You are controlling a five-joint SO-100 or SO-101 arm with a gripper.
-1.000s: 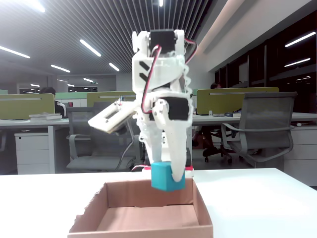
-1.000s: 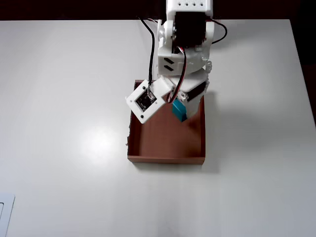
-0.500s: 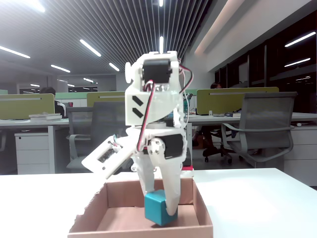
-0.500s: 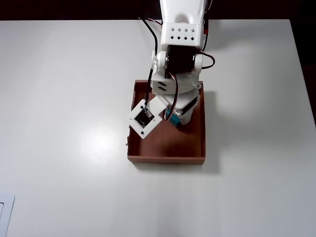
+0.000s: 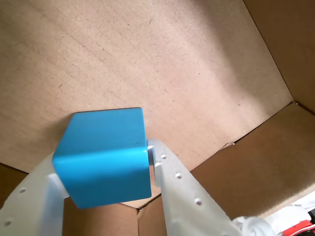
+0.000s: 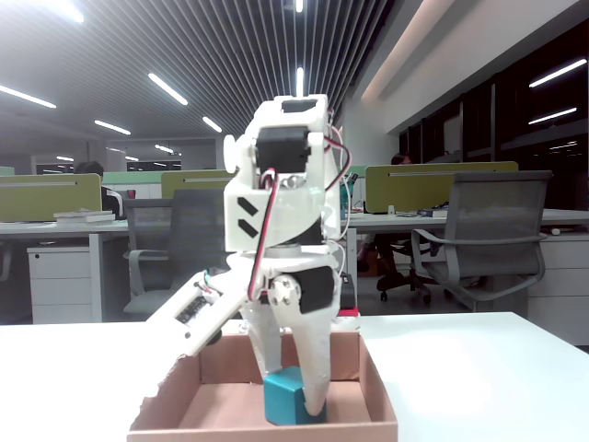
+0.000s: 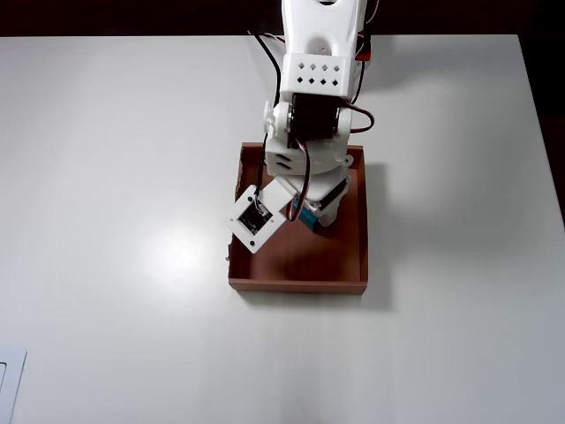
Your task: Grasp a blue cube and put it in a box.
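Two flat faces of blue cube [image 5: 104, 156] pinched in claw [image 5: 106, 162] above box [image 5: 206, 73] floor; light, rigid, easy.

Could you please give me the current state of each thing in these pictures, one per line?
Cube: gripped between the two fingers, down inside the box; contact with the floor can't be confirmed.
Box: open-topped, upright on the table, nothing in it but the cube and fingers.
Tool: shut on the cube, lowered into the box.
Table: white, bare around the box.
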